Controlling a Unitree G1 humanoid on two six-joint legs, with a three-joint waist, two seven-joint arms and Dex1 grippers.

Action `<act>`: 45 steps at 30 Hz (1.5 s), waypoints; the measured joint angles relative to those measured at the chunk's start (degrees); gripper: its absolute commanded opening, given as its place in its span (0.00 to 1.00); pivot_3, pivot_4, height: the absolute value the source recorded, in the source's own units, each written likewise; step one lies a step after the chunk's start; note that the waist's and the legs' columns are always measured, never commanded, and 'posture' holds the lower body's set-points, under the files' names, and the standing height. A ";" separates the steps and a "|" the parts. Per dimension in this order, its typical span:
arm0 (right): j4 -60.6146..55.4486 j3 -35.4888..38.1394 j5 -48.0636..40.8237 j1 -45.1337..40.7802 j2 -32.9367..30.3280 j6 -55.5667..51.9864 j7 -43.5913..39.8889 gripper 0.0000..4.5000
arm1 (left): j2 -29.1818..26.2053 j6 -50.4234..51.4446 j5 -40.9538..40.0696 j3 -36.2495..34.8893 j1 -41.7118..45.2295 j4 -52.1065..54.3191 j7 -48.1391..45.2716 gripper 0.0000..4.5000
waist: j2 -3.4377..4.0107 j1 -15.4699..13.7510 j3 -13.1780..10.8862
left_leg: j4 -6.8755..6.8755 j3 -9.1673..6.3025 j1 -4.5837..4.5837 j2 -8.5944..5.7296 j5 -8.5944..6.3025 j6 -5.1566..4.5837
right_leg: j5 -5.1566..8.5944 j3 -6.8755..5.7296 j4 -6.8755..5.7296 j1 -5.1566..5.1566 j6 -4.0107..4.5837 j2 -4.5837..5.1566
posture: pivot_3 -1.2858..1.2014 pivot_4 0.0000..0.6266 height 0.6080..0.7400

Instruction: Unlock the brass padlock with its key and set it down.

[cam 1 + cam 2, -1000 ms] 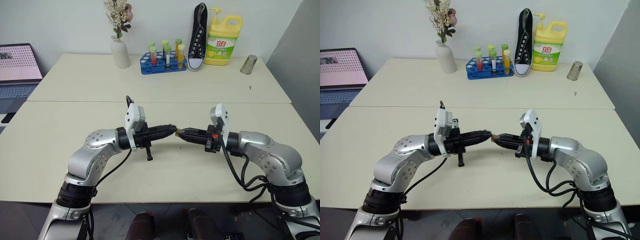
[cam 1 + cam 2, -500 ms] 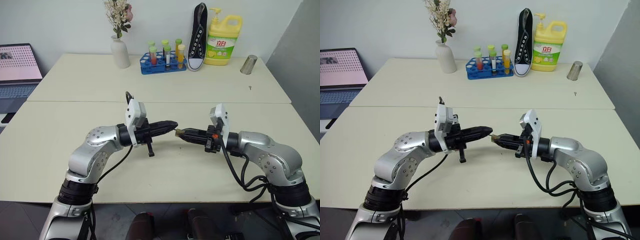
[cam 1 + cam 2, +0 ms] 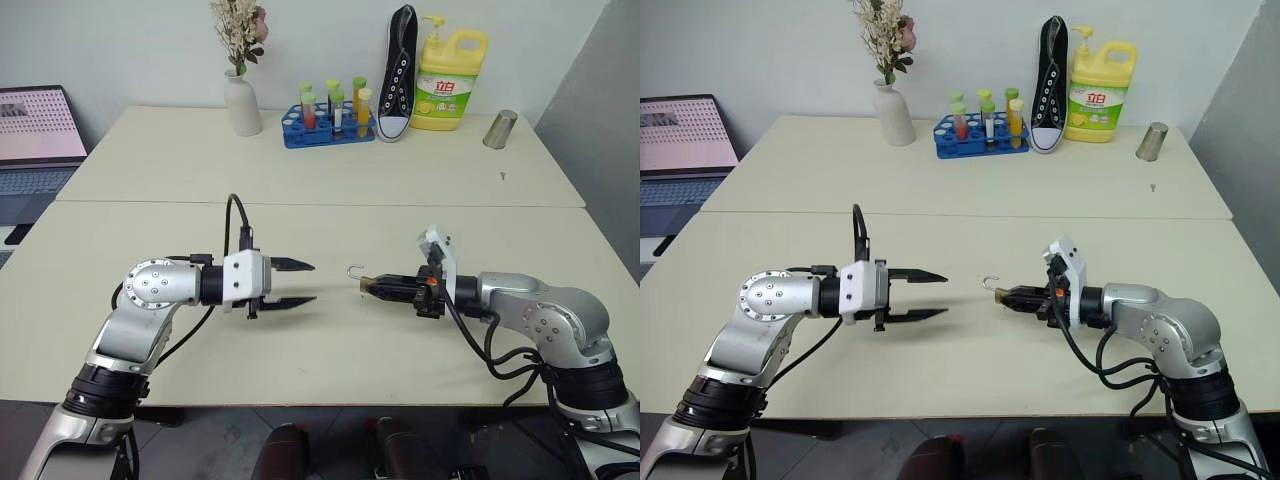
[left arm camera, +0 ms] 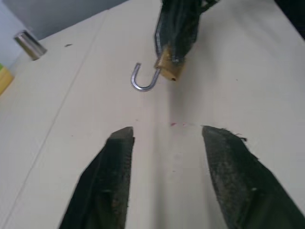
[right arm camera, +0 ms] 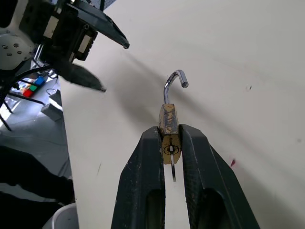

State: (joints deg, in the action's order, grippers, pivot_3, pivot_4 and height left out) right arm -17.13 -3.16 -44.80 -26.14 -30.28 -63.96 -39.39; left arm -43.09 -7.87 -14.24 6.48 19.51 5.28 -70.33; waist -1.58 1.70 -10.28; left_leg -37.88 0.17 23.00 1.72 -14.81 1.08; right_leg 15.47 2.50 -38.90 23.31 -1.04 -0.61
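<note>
The brass padlock (image 5: 168,125) is pinched by its flat sides between the closed fingers of the right gripper (image 5: 170,143), held above the table (image 3: 330,180) well back from its front edge. Its silver shackle (image 5: 174,83) is seen swung free of the body, hooked outward toward the left gripper (image 3: 300,283), so the lock is judged to be open already. The key (image 5: 173,169) is seen protruding from the base, tucked between the right fingers.

The left gripper is held well apart from the lock, its jaws spread wide and nothing between them.

The padlock is judged to be rigid, dense for its size and smooth-sided, so it is likely to slip or twist if gripped loosely. The body's flat faces are the surest place to be held, as is done now; the loose shackle would pivot if taken. Little fragility is expected, though a small hard block may bounce or roll if released high, so a low release onto the table is advisable.
</note>
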 measured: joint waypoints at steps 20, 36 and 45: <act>18.81 -3.12 2.69 -6.39 5.25 -8.90 1.76 0.03 | -0.43 -2.75 3.12 2.33 -6.29 4.83 0.05 1.00 | 0.02 0.14 -0.01 | 0.00 -0.01 0.00 0.02 0.00 -0.01 | 0.01 -0.03 -0.02 0.02 -0.01 0.11 | 0.52 0.24 1.00; 13.64 -4.00 8.32 -1.36 -6.25 1.19 -5.93 1.00 | 0.11 15.78 -2.01 2.05 -6.97 6.71 3.70 1.00 | 0.01 -0.50 -0.01 | -0.07 -0.05 0.00 -0.11 0.00 -0.01 | 0.02 -0.10 0.05 -0.07 -0.05 0.09 | 0.52 0.24 1.00; -2.46 -0.80 13.02 9.44 -10.66 19.77 -10.17 1.00 | -2.33 22.48 -2.33 0.00 -6.70 8.16 5.33 1.00 | 0.03 0.31 -0.07 | 0.04 -0.06 -0.03 0.14 -0.01 0.00 | 0.03 -0.04 0.01 0.03 -0.02 -0.10 | 0.52 0.24 1.00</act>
State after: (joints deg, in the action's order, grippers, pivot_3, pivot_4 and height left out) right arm -19.60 -3.95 -31.78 -16.70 -40.94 -44.19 -49.56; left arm -45.42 14.61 -16.57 6.48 12.82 13.44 -65.00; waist -1.55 2.01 -10.34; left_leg -37.84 0.11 22.98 1.86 -14.82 1.08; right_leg 15.50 2.46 -38.90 23.34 -1.06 -0.71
